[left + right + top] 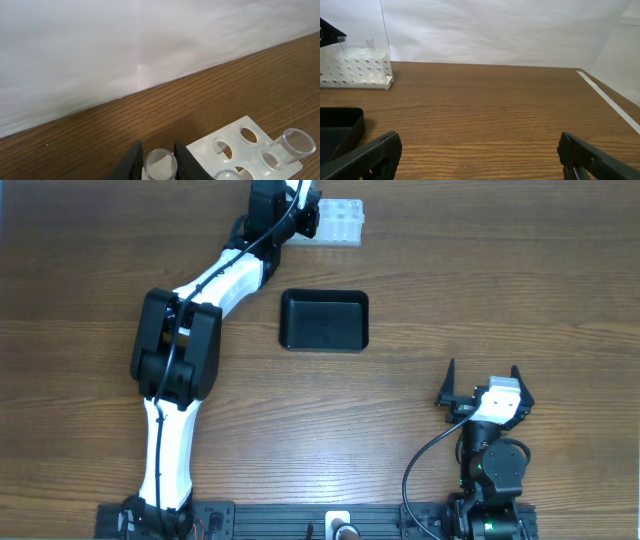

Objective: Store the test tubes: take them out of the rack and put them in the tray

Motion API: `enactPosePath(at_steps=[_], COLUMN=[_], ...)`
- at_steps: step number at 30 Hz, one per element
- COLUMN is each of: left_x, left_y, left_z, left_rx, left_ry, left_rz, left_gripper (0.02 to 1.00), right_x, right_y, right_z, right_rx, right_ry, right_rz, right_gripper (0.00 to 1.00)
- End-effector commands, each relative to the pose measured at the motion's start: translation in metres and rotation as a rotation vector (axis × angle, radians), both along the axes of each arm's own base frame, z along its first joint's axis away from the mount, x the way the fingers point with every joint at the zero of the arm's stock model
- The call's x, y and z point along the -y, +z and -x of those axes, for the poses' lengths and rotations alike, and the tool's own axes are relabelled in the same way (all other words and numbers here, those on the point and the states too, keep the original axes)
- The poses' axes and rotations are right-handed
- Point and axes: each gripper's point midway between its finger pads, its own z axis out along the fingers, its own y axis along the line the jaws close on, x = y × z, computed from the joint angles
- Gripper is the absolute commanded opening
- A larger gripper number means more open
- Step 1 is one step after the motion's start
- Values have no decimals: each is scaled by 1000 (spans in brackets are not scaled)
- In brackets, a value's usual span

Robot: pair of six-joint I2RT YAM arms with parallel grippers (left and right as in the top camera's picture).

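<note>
The white test tube rack (pixel 338 222) stands at the far edge of the table, and the black tray (pixel 324 320) lies just in front of it. My left gripper (pixel 158 159) is over the rack's (pixel 235 145) near corner, shut on the rim of a clear test tube (pixel 160 165) that stands upright in it. Another clear tube (pixel 296 144) stands in a hole at the rack's other side. In the top view the left gripper (pixel 298 218) covers the rack's left end. My right gripper (pixel 483 375) hovers open near its base, holding nothing.
A white wall (pixel 125 45) rises directly behind the rack. From the right wrist view the rack (pixel 355 72) is far off and the tray near, at the left edge, with bare wood between. A pale strip (pixel 610 102) marks the table's right side.
</note>
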Motion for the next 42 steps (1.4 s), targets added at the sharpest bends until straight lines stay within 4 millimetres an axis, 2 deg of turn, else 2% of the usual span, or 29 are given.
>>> enactPosePath(at_steps=[1,10,14,16,20,24,29,31,33,35,37,40,42], left_x=[0,0,3,6,6,-3,-16,-19,-18,-15,-11,-9,-17], left_y=[-15,-12,4,19,68,138,230,258,271,270,252,197,147], left_z=[1,0,1,3,7,15,41,57,71,85,95,108,119], left_rx=[-16,-10,15,38,112,220,354,378,358,304,203,-36,-229], left_ry=[-10,-10,-14,-18,-5,39,58,54,45,32,24,50,123], left_rz=[-17,-15,-6,1,21,47,98,110,111,95,79,49,11], left_gripper=[191,167,159,154,148,139,145,154,159,156,152,150,145], right_x=[4,4,4,4,4,4,4,4,4,4,4,4,4], right_y=[-1,-1,-1,-1,-1,-1,-1,-1,-1,-1,-1,-1,-1], right_z=[1,1,1,1,1,1,1,1,1,1,1,1,1], right_rx=[0,0,1,0,0,0,1,0,0,1,0,0,1], right_ry=[-19,-19,-19,-19,-19,-19,-19,-19,-19,-19,-19,-19,-19], right_rz=[5,5,5,5,5,5,5,5,5,5,5,5,5], right_gripper=[991,993,993,991,993,991,991,991,993,991,991,993,991])
